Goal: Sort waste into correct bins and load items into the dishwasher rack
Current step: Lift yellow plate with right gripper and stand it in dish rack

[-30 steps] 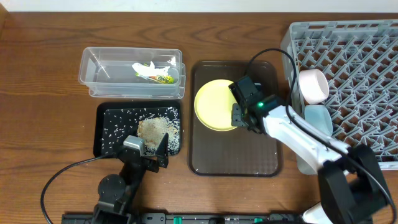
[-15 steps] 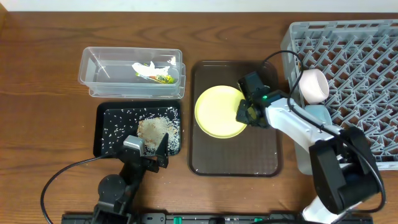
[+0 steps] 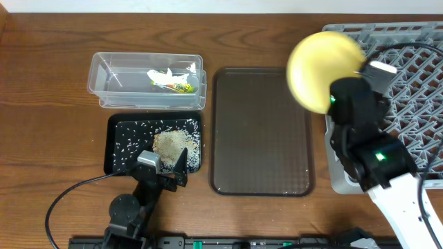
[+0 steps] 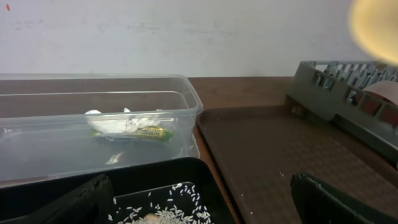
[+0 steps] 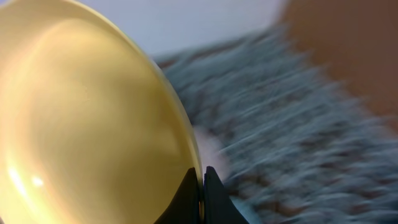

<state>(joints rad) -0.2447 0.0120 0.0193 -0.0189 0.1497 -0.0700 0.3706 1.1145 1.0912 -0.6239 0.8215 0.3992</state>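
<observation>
Right hand [image 5: 201, 180] pinched on rim of round yellow plate [image 5: 93, 124], aloft at grey plastic lattice rack [image 3: 408, 62] edge. Left hand [image 4: 200, 186] spread wide, empty.

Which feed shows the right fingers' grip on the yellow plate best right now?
Right wrist: the yellow plate fills the left half of the frame, its rim pinched between the fingers. Overhead shows it blurred, held up by the rack, grip unclear. Left wrist catches only a blurred yellow patch at top right.

Yellow plate [image 3: 317, 69], grey lattice rack [image 3: 415, 76], dark brown tray [image 3: 259, 131]
</observation>
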